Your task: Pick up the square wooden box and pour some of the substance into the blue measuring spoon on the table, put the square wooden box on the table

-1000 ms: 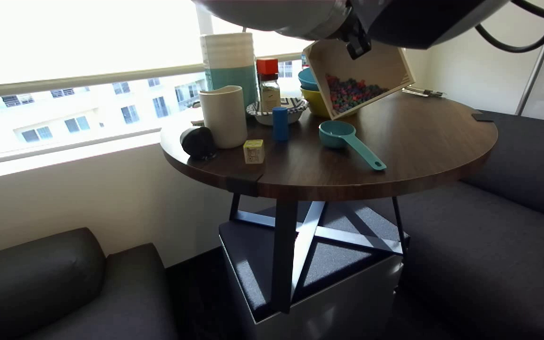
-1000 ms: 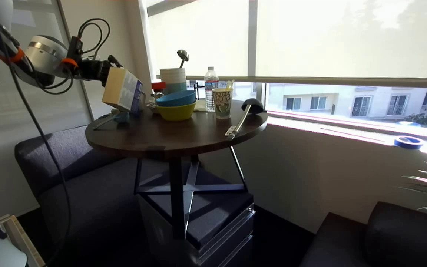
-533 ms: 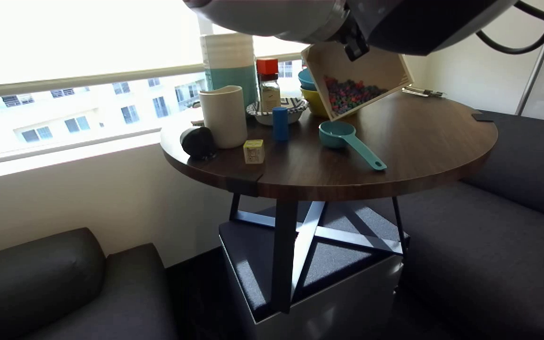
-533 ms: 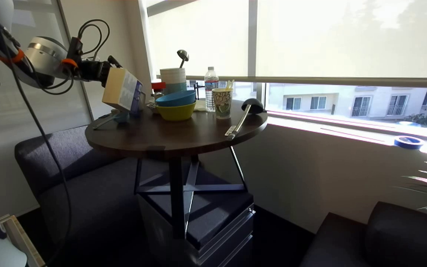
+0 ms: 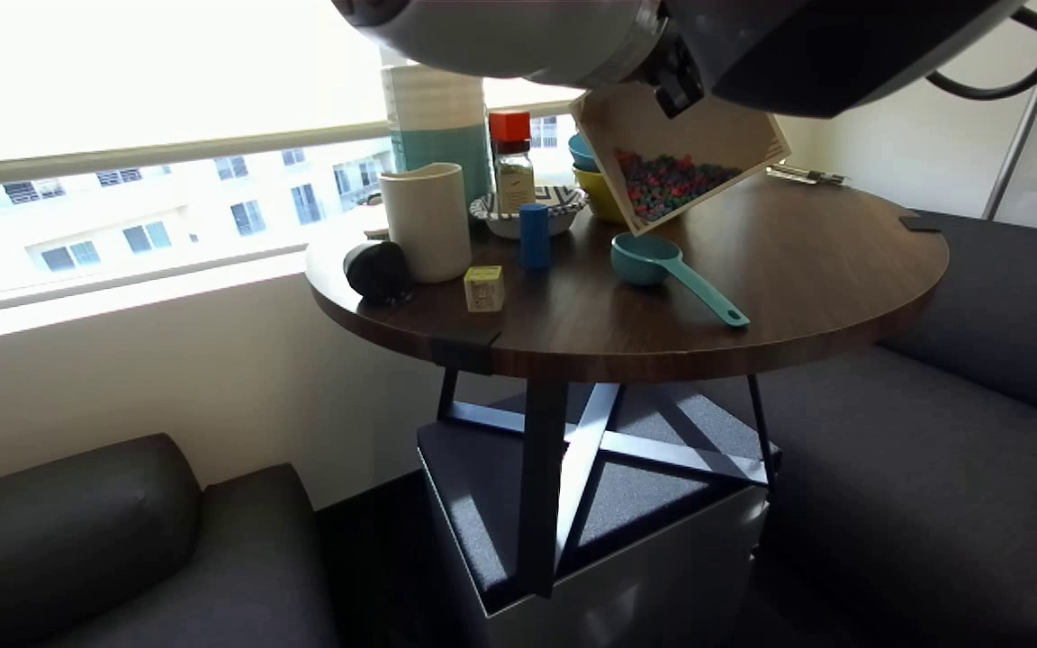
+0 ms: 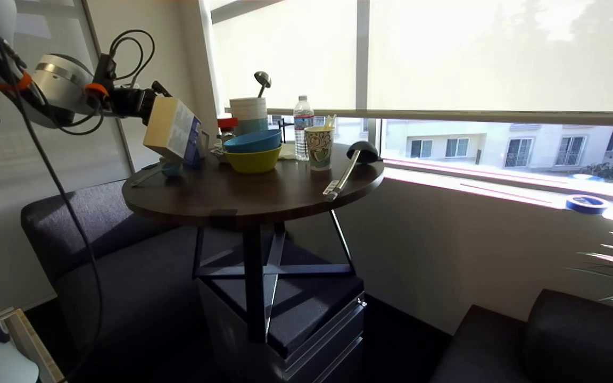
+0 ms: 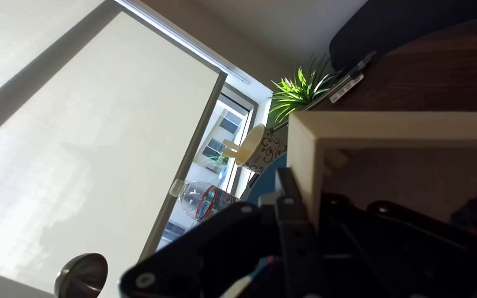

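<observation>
Our round dark-brown wooden table [image 5: 820,265] spans mid-frame. Above, our black gripper [image 7: 309,194] clamps a tilted pale-wood square box [image 5: 718,133].

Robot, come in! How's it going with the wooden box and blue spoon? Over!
Gripper pinching square wooden box, tilted, colorful bits inside. Low corner by blue measuring spoon, can't tell if touching. Blue cylinder off to one side, not between.
</observation>
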`<state>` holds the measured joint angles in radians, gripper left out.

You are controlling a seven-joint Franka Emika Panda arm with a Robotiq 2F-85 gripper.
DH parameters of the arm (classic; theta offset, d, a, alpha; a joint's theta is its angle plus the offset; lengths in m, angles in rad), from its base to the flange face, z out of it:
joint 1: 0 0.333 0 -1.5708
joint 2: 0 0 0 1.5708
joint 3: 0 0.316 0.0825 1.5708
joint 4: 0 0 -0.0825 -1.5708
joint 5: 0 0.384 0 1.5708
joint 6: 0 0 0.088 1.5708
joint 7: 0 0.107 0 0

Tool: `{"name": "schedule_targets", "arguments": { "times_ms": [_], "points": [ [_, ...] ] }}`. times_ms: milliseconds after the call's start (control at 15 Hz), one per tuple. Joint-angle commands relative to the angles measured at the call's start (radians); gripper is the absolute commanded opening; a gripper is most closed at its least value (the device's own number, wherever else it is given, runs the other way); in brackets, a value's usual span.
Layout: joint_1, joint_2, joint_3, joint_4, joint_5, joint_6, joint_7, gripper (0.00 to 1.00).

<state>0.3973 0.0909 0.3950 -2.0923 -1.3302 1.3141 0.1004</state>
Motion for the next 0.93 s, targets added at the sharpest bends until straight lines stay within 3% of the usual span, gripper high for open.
{"name": "schedule_targets", "arguments": {
  "times_ms": [0, 867],
  "points": [
    [0.010, 0.004, 0.004, -0.002, -0.052, -0.030, -0.028, 0.02],
    [0.018, -0.017, 0.014, -0.031, -0.075, -0.036, -0.041, 0.02]
  ]
}}
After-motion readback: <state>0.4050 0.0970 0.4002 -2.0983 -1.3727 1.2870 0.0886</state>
